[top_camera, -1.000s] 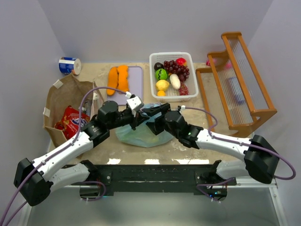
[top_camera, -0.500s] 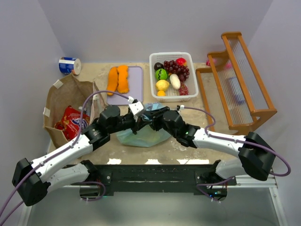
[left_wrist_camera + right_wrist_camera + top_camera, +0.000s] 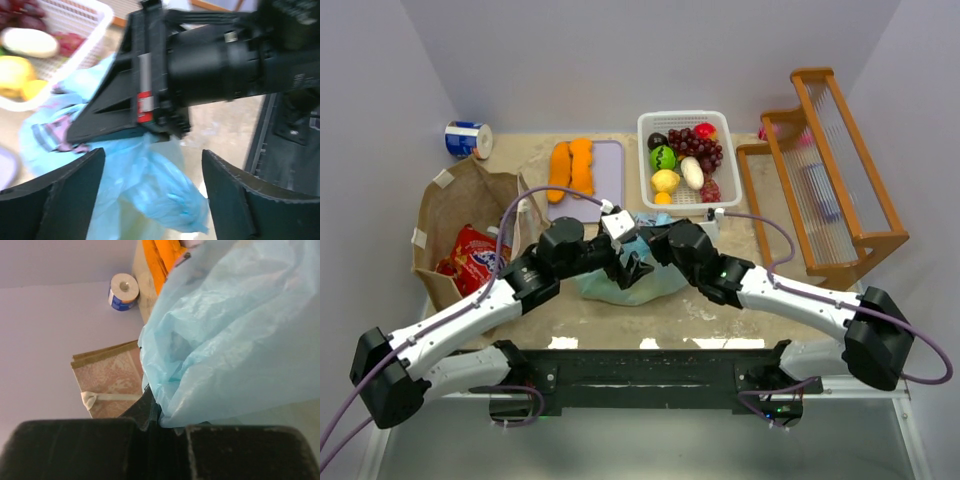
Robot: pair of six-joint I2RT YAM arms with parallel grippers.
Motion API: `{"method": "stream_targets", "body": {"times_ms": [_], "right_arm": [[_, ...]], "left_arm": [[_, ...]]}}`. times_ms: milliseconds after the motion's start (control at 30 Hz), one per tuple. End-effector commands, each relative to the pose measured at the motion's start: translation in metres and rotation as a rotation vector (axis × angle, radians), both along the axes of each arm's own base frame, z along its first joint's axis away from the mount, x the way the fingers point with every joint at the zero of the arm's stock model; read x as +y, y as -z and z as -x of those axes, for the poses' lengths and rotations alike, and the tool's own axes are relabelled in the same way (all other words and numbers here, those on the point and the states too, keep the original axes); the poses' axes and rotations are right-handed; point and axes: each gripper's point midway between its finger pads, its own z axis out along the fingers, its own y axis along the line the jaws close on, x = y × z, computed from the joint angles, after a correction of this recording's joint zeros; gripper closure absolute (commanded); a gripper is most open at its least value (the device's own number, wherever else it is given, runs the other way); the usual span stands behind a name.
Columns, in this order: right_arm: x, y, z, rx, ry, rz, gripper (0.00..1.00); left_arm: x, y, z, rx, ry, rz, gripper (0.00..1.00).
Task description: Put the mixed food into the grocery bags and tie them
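With right gripper (image 3: pixel 160 424) clamped on the blue bag (image 3: pixel 225 340) and left gripper (image 3: pixel 152 156) open, empty, grab opposite rim.

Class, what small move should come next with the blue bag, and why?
Probably close the left tool on the bag: its jaws stand open at the plastic, the right tool is shut on the bag, and the food sits in the basket.
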Motion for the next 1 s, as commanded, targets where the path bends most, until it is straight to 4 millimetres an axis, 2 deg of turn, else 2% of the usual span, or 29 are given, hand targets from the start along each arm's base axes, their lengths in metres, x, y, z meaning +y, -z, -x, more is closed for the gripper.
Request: {"method": "stream_targets", "body": {"times_ms": [0,167,233,367,500,567,600,700,833,933,967], "right_arm": [[-0.022,-0.045,-0.018,-0.124,0.072,0.078,1.0],[-0.03,-0.042,-0.025,-0.136,0.04,0.142,1.0],[-0.033,-0.04,-0.028,-0.141,0.017,0.167,1.0],[-0.04,-0.038,-0.033,-0.144,-0.005,0.179,1.0],[-0.046,-0.034,-0.035,-0.146,-0.027,0.203,1.0],[-0.047,-0.037,-0.035,-0.152,-0.036,0.198,1.0],[-0.047,-0.038,-0.035,-0.159,-0.043,0.204,1.0],[-0.049,-0.042,-0.035,-0.174,-0.055,0.219,1.0],[-0.048,-0.044,-0.035,-0.185,-0.074,0.223,1.0],[-0.048,-0.046,-0.034,-0.202,-0.089,0.244,1.0],[-0.049,-0.046,-0.035,-0.209,-0.093,0.259,1.0]], "left_arm": [[0.025,-0.022,-0.022,-0.092,-0.144,-0.05,0.08],[0.041,0.017,-0.032,-0.023,-0.202,-0.193,0.08],[0.041,0.02,-0.035,-0.01,-0.216,-0.196,0.1],[0.034,0.015,-0.036,-0.007,-0.211,-0.15,0.15],[0.042,-0.002,-0.038,-0.037,-0.245,-0.101,0.1],[0.046,0.001,-0.037,-0.031,-0.237,-0.094,0.1],[0.052,0.003,-0.044,-0.018,-0.254,-0.093,0.11],[0.049,0.019,-0.045,0.068,-0.214,-0.101,0.17],[0.033,0.024,-0.048,0.092,-0.155,-0.081,0.26],[0.021,0.021,-0.051,0.072,-0.119,-0.026,0.29],[0.015,0.014,-0.053,0.045,-0.104,0.011,0.33]]}}
